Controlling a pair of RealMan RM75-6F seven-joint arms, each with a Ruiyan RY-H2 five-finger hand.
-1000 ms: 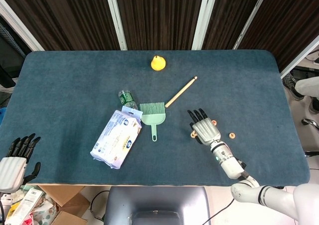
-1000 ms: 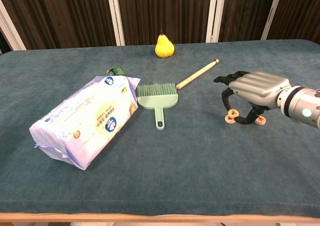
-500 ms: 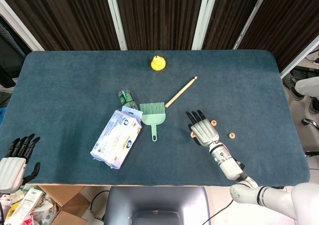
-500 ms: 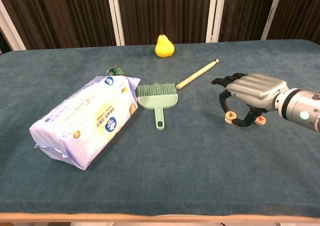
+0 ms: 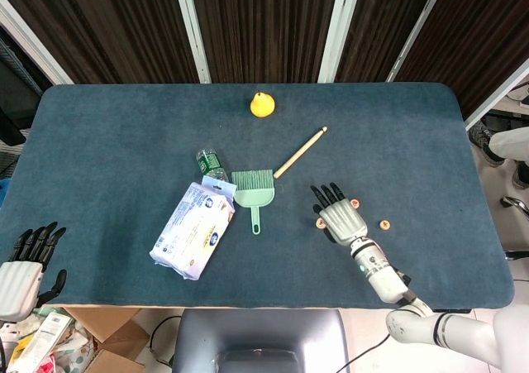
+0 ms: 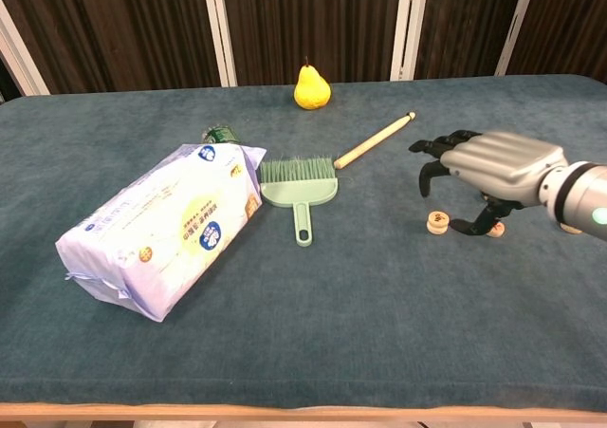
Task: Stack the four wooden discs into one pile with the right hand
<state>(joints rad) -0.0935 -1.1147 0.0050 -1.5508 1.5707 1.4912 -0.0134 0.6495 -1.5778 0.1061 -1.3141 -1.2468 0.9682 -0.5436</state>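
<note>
Right robot hand lifts off discs, fingers apart, holding nothing — stack now stands clear at its fingertips. Other discs lie apart on surface — pile unfinished. Left robot hand idle, open.

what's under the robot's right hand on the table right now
Under the right hand, three wooden discs lie on the table: a stack of two below the fingertips, another disc by the thumb. The palm could hide more.

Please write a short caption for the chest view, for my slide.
Right robot hand hovers over wooden discs on a blue-green table, beside a green brush.
</note>
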